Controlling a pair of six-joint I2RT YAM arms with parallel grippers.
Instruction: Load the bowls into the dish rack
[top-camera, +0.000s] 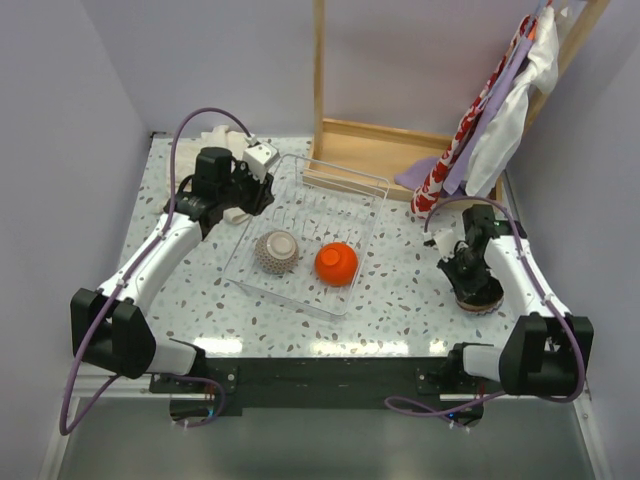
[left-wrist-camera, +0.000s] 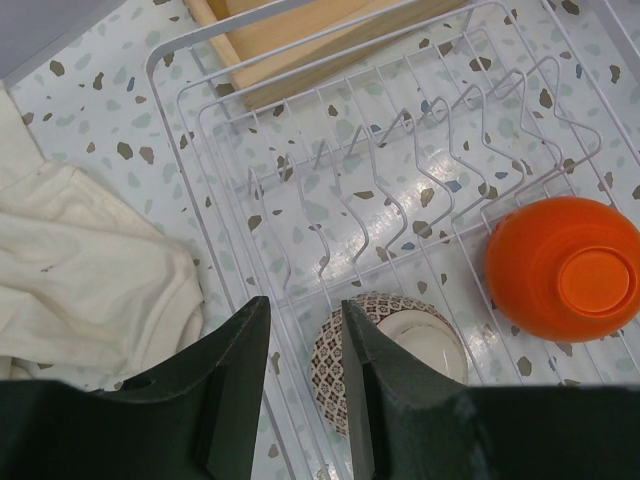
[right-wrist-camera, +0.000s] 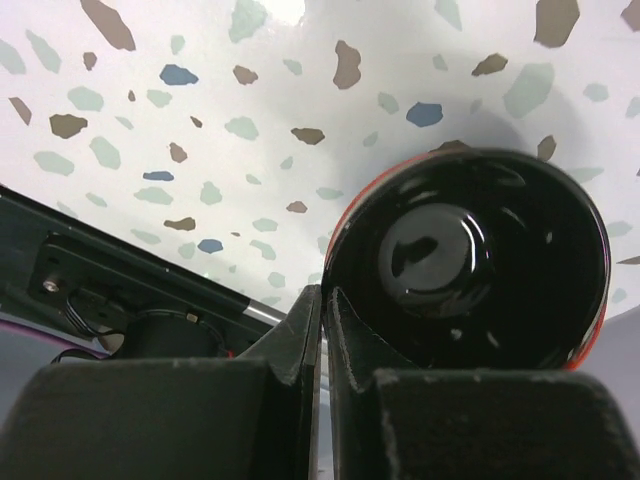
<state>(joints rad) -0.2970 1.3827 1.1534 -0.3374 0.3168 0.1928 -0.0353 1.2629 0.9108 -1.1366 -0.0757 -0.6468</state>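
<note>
The dark glossy bowl (right-wrist-camera: 470, 260) sits on the worktop (top-camera: 400, 300), right of the dish rack (top-camera: 372, 225). The right claw (right-wrist-camera: 322, 300) is pressed together at its rim, though a pinch is unclear. The left claw (left-wrist-camera: 305, 330) is spread over the rack. The pickup step seems in hand, and the next move likely calls for a firm rim grip and a carry into the rack.

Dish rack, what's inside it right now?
The dish rack holds two upturned bowls at its near end: a patterned bowl and an orange bowl. The rest is bare wire prongs. Anything beneath the bowls is hidden.
</note>
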